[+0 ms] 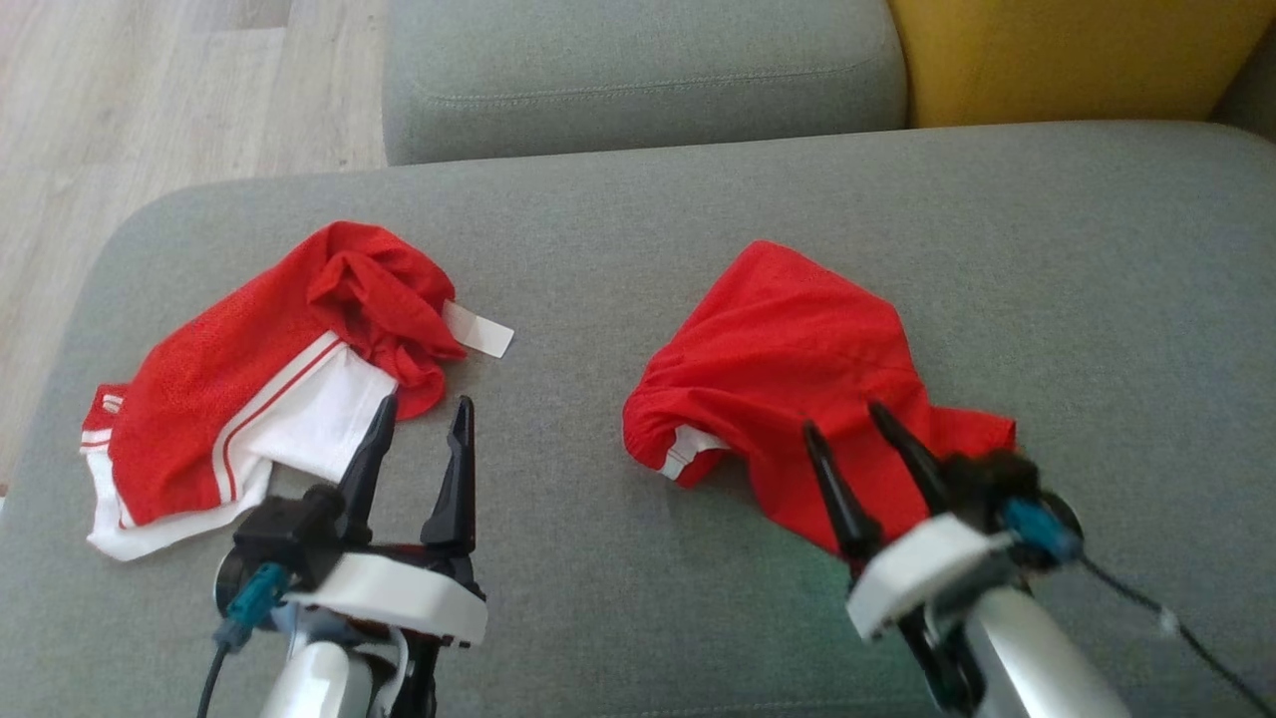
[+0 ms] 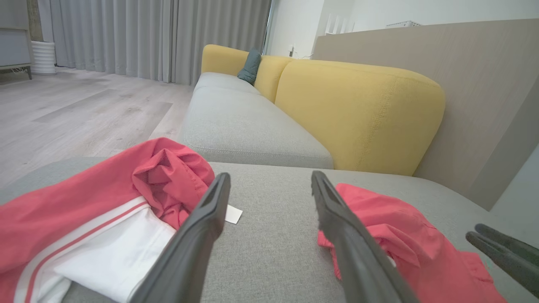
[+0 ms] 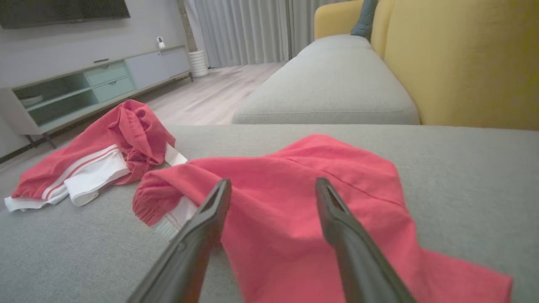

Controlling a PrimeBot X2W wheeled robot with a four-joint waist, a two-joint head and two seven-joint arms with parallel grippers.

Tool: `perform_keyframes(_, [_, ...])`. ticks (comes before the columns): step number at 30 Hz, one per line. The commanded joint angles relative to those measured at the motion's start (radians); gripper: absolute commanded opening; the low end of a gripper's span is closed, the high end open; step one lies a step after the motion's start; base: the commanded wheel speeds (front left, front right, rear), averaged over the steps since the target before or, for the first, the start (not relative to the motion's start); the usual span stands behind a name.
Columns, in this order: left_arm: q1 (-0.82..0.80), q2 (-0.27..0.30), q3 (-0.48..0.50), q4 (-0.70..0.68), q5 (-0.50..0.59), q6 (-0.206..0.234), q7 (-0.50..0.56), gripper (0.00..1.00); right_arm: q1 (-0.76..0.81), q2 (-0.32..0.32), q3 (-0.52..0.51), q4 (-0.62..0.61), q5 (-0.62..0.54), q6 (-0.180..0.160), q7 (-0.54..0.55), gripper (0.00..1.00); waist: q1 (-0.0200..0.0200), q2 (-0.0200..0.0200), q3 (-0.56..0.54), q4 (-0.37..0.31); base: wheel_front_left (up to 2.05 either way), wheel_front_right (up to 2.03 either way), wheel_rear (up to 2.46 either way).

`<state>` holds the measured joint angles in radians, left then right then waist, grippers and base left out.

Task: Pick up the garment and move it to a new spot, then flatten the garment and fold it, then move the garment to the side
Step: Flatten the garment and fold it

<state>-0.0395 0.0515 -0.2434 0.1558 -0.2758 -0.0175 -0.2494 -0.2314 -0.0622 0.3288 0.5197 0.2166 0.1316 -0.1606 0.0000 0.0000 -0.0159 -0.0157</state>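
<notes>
Two garments lie crumpled on the grey sofa seat. A red one with a white panel and stripes lies at the left, a white label sticking out of it. An all-red one with a white-trimmed hem lies at the right. My left gripper stands open just right of the striped garment, its left fingertip at the cloth's edge. My right gripper is open over the near part of the all-red garment, holding nothing; its fingers also show in the left wrist view.
A second grey seat cushion lies beyond, with a yellow backrest at the far right. Wooden floor runs past the sofa's left edge. A TV cabinet and curtains stand across the room. Bare seat lies between the garments.
</notes>
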Motion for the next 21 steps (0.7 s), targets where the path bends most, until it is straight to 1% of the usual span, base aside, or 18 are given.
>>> perform_keyframes(1, [-0.034,-0.001,0.034,-0.043,-0.003,0.002,-0.012,1.0,0.014,0.012,0.003,-0.046,-0.013,-0.001,-0.025,1.0,0.0,0.0,0.002,-0.002,0.0,0.0,0.0])
perform_keyframes(6, [-0.027,-0.001,0.035,-0.053,-0.001,-0.001,-0.012,1.0,0.164,0.012,-0.077,-0.122,-0.007,-0.001,-0.075,1.0,0.0,0.0,0.006,-0.01,0.0,0.0,0.0])
perform_keyframes(10, [-0.02,-0.001,0.036,-0.054,0.001,-0.005,-0.012,1.0,0.242,0.012,-0.12,-0.137,-0.003,-0.001,-0.087,1.0,0.0,0.0,0.01,-0.02,0.0,0.0,0.0])
perform_keyframes(16, [-0.019,-0.001,0.033,-0.052,0.006,-0.01,-0.012,1.0,0.256,0.012,-0.151,-0.125,0.046,-0.001,-0.091,1.0,0.0,0.0,0.018,-0.03,0.0,0.0,0.0])
perform_keyframes(21, [-0.023,-0.001,0.025,-0.045,0.008,-0.015,-0.012,1.0,0.237,0.012,-0.193,-0.086,0.058,-0.001,-0.091,1.0,0.0,0.0,0.022,-0.027,0.0,0.0,0.0])
